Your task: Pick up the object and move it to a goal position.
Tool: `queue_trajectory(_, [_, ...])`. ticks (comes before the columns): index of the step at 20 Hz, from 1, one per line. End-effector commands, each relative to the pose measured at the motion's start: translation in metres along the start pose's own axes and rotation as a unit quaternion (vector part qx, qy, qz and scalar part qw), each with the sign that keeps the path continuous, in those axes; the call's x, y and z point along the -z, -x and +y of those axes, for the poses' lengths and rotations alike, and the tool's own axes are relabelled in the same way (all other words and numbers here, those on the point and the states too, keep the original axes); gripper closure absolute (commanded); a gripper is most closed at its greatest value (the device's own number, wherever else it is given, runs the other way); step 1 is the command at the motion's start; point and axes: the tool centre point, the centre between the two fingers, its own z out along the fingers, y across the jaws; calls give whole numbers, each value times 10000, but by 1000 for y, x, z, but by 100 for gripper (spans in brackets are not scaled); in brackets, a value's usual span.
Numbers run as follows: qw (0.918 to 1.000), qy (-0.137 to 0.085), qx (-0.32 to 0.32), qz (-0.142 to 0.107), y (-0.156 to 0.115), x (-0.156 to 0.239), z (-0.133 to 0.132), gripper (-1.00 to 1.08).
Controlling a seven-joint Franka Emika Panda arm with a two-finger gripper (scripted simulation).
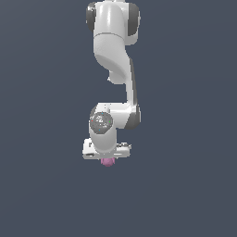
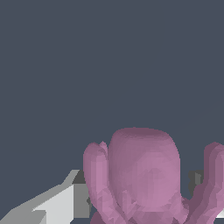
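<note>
Plain dark slate-blue backdrop (image 1: 41, 115)

An even, flat light is falling across it, showing no walls, furniture or windows in either view.

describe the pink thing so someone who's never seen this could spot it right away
Find the white robot arm hanging down the middle of the plain dark grey scene. Directly under its gripper peeks the object, a small rounded lump. It is the only pink-purple thing there.

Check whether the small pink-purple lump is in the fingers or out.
In. The small pink-purple rounded lump sits between the white gripper fingers; whether they press it, cannot tell.
</note>
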Motion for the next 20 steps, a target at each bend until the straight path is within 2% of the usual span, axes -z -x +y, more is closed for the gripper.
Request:
queue_trajectory(1, [10000, 1, -1, 4, 1, 3, 1, 108])
queue_trajectory(11, [10000, 1, -1, 4, 15, 47, 14, 108])
queue_trajectory(20, [10000, -3, -1, 5, 43, 135, 41, 108])
